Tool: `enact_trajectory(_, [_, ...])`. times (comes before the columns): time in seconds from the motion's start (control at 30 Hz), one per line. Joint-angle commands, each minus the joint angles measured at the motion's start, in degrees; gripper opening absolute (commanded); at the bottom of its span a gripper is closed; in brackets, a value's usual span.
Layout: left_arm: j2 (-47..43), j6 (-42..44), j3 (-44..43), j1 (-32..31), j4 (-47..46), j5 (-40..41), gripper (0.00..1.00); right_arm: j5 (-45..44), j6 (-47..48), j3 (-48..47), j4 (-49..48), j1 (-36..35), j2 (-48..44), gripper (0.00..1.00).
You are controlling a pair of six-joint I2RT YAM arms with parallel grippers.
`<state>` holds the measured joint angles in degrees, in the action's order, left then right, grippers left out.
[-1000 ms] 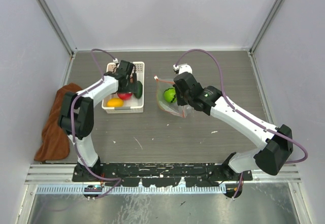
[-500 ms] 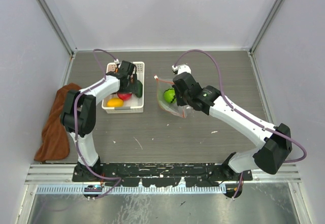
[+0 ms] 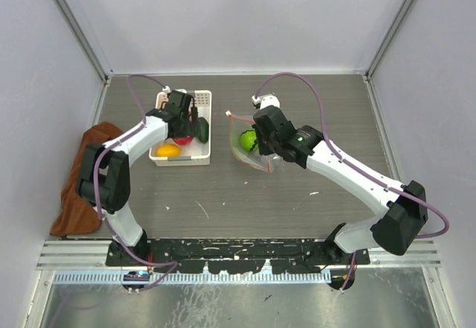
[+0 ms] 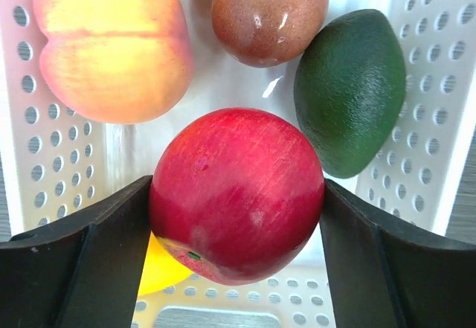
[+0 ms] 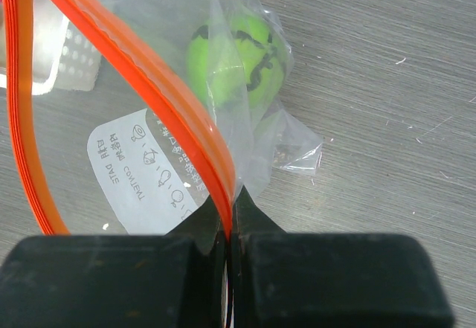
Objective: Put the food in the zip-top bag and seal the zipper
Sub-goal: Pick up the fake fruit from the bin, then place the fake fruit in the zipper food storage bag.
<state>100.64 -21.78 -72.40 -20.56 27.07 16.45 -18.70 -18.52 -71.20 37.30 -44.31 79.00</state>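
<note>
Clamps left fingers (image 4: 97,261) on both sides of a smooth, glossy red apple (image 4: 236,194) over a white perforated basket (image 4: 44,157), beside a matte peach (image 4: 111,45), a speckled maroon fruit (image 4: 269,12) and a pebbled dark green avocado (image 4: 349,90). Pinches right fingers (image 5: 335,283) tight on the orange zipper (image 5: 163,112) of the crinkly clear bag (image 5: 245,149), resting on the grey wood-grain surface (image 5: 387,82). On the bag, a white sticker (image 5: 141,172) with mirrored, unreadable print; inside, a lime ball (image 5: 234,56) with black marks.

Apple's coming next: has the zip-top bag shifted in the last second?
No. The zip-top bag lies where it was, just right of the white basket, held by the right gripper.
</note>
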Motion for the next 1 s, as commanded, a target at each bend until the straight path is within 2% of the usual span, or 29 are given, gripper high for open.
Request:
enact_trajectory(0.0, [-6.2, -0.1, 1.3, 0.2, -3.8, -1.4, 0.68, 0.0, -0.2, -0.4, -2.6, -0.3, -1.7, 0.01])
enact_trajectory(0.13, [-10.4, 0.2, 3.7, 0.2, -5.3, -4.5, 0.64, -0.2, -0.3, -0.3, -2.6, -0.4, -1.9, 0.01])
enact_trajectory(0.6, [-30.9, 2.4, 19.7, -0.8, -26.2, -20.0, 0.56, -0.2, -0.7, -0.6, -2.6, -0.3, -2.0, 0.0])
enact_trajectory(0.97, [-40.9, 6.7, 26.8, -8.5, -39.2, -25.9, 0.55, 0.3, -1.1, -0.8, -2.7, -0.3, -1.7, 0.0])
